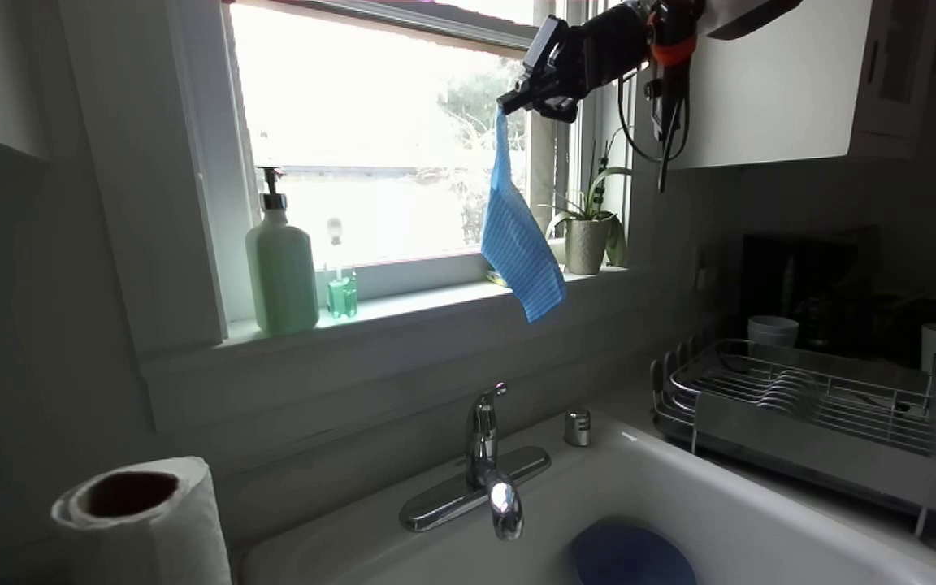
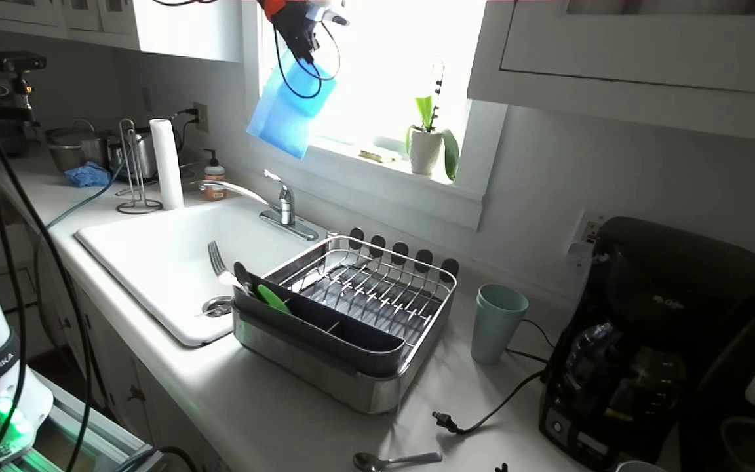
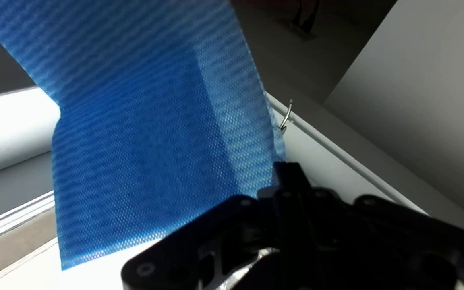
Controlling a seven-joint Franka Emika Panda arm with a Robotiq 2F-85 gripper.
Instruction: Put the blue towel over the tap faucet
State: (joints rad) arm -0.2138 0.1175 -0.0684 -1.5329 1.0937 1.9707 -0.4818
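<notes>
The blue towel (image 1: 523, 252) hangs from my gripper (image 1: 510, 101) in front of the window, high above the tap faucet (image 1: 484, 455). My gripper is shut on the towel's upper end, and the cloth hangs free below it. An exterior view also shows the towel (image 2: 289, 115), the gripper (image 2: 310, 56) and the faucet (image 2: 286, 204), with the towel above and apart from the faucet. In the wrist view the towel (image 3: 147, 133) fills the upper left, its edge pinched at the closed dark fingertips (image 3: 290, 173). The faucet is not recognisable in the wrist view.
A soap bottle (image 1: 281, 272) and a potted plant (image 1: 586, 244) stand on the windowsill. A dish rack (image 2: 345, 334) stands beside the sink (image 2: 122, 262). A paper roll (image 1: 151, 528) stands near the sink. A white wall cabinet (image 1: 769, 89) is near the arm.
</notes>
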